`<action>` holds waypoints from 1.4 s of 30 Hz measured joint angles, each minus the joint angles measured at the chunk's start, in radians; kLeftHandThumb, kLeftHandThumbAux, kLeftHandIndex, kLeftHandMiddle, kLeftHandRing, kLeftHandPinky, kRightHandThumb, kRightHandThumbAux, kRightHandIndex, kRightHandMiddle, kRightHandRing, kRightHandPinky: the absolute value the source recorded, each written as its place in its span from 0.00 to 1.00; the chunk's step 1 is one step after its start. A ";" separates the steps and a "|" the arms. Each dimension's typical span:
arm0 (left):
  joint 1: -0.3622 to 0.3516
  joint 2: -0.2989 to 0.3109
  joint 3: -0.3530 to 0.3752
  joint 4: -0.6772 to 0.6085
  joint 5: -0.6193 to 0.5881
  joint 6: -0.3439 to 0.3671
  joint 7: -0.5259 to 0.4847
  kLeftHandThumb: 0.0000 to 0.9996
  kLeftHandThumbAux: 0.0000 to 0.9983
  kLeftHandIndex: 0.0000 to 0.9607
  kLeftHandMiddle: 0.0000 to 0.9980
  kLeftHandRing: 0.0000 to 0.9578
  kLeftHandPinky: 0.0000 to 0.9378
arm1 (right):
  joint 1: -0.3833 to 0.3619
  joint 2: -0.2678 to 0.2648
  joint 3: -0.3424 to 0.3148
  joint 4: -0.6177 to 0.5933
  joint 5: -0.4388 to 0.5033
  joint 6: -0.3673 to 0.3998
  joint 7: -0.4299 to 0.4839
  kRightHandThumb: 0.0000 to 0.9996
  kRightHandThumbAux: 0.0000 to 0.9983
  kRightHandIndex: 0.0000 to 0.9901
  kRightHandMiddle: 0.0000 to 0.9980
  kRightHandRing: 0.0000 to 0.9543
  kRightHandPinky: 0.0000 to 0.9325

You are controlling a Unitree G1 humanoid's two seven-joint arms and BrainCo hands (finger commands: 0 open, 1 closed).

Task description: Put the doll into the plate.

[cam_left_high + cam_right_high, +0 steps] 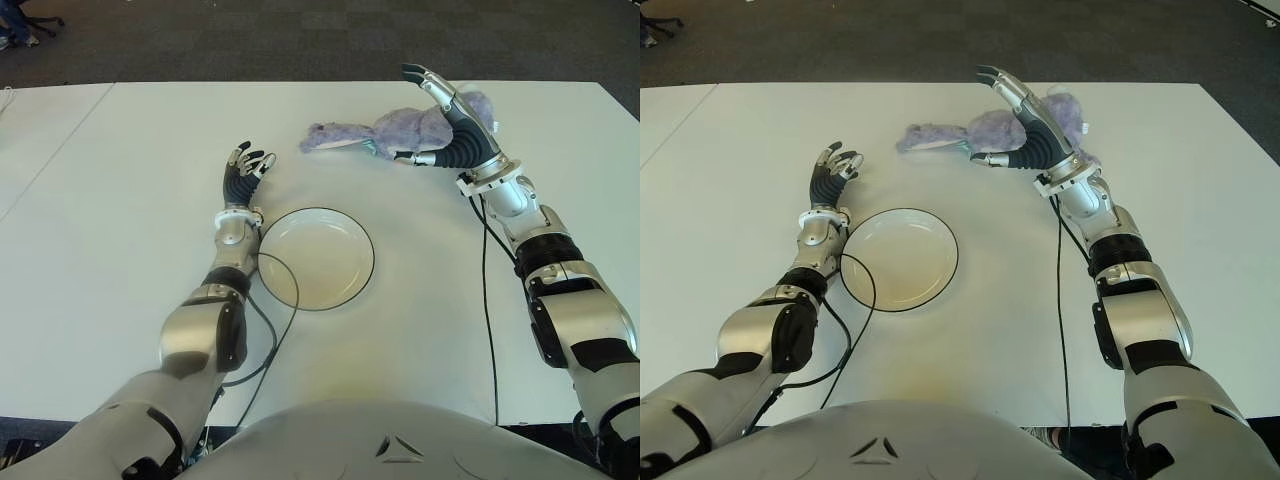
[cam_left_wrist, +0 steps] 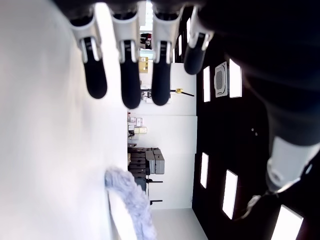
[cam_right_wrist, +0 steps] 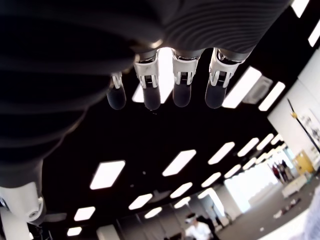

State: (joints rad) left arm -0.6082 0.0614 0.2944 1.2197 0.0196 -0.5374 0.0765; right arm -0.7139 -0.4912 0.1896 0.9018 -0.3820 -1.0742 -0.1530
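Purple plush, the doll (image 1: pixel 400 132) looks soft and light; I'd pinch its thick middle. My right hand (image 1: pixel 446 120) hovers spread and empty just over it, perhaps touching, my left hand (image 1: pixel 243 172) relaxed beside the plate (image 1: pixel 352 222).

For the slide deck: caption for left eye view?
Right hand open over purple plush doll; black-rimmed white plate empty.

Two head views down onto one table (image 1: pixel 120 200); wrist views close, facing ceilingward.

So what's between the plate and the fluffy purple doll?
Nothing, just bare white table, as both eye views show. The doll lies beyond the plate, with the open right hand over it.
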 measured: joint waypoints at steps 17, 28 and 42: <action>0.000 -0.001 -0.002 0.000 0.002 0.000 0.001 0.00 0.60 0.15 0.27 0.32 0.36 | -0.048 0.003 0.000 0.081 -0.066 -0.019 -0.081 0.10 0.58 0.00 0.00 0.00 0.04; 0.000 -0.001 -0.003 0.000 0.003 0.000 0.001 0.00 0.59 0.15 0.28 0.32 0.31 | -0.092 -0.001 -0.009 0.094 -0.068 -0.018 -0.103 0.07 0.55 0.00 0.00 0.00 0.04; -0.002 -0.002 -0.004 0.000 0.012 0.000 0.011 0.00 0.59 0.15 0.28 0.31 0.30 | -0.291 -0.112 -0.022 0.321 -0.064 0.210 -0.059 0.06 0.45 0.00 0.00 0.00 0.01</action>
State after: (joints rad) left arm -0.6101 0.0591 0.2900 1.2197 0.0311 -0.5372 0.0873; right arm -1.0049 -0.6035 0.1678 1.2231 -0.4459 -0.8637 -0.2122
